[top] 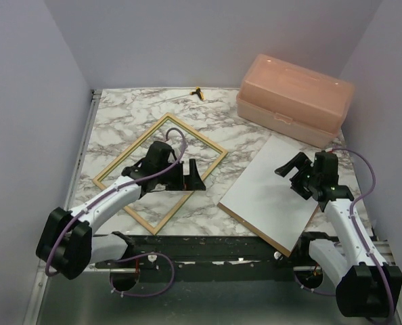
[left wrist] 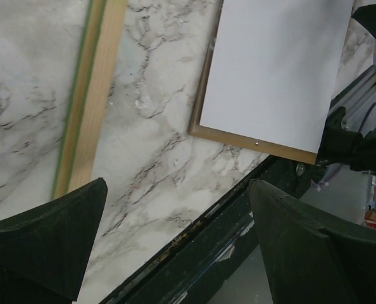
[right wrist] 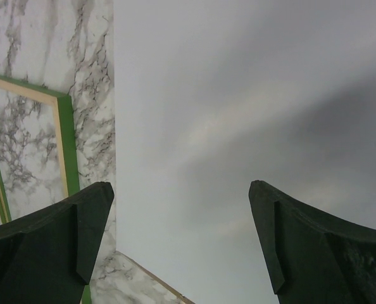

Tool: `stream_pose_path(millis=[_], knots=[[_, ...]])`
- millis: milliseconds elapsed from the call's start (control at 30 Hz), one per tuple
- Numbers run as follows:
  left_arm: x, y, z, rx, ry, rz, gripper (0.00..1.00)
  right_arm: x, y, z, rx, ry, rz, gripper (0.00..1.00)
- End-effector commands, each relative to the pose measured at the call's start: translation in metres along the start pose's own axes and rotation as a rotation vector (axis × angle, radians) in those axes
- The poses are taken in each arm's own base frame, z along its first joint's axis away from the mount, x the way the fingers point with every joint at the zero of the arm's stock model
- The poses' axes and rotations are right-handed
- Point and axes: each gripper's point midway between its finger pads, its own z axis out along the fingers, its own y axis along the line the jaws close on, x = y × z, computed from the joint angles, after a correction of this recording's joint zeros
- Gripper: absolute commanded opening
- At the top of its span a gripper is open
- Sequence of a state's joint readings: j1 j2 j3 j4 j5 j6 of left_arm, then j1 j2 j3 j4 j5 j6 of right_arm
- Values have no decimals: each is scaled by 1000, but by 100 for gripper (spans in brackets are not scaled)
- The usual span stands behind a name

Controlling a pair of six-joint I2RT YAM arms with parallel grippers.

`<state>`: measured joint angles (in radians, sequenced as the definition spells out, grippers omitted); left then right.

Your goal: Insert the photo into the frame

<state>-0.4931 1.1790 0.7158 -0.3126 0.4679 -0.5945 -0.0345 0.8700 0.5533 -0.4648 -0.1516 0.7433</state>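
The frame (top: 211, 140) lies flat on the marble table left of centre, light wood side up, turned like a diamond. My left gripper (top: 187, 177) hovers open over its right half, holding nothing. In the left wrist view a frame rail (left wrist: 90, 95) runs past the left fingertip. The photo (top: 269, 193) lies white side up on a brown backing panel (top: 255, 227) at the right. My right gripper (top: 293, 177) stands open above the photo's right part. In the right wrist view the photo (right wrist: 251, 114) fills the space between the spread fingers, with a green frame rail (right wrist: 66, 139) to the left.
A pink plastic box (top: 296, 98) sits at the back right, close to the photo's far corner. A small yellow and black object (top: 198, 91) lies at the back edge. The table's black front rail (left wrist: 226, 221) runs under the left arm. Walls close in on both sides.
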Motion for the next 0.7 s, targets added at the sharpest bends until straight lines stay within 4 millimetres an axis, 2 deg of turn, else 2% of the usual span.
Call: stream_pose_path(millis=[0,200,367,467,667], knots=[[-3,-48,23,154,26,-2,98,23,-5,0,-4,86,43,100],[10,-69,62,256,107,-81,96,24,-5,-3,-9,77,74,100],[18,-65,87,290,171,-141,89,24,-3,-5,-27,67,75,100],[26,-64,92,303,201,-153,85,26,-2,-3,-30,82,89,100],[40,-54,97,304,232,-171,82,35,-4,3,-31,120,128,100]])
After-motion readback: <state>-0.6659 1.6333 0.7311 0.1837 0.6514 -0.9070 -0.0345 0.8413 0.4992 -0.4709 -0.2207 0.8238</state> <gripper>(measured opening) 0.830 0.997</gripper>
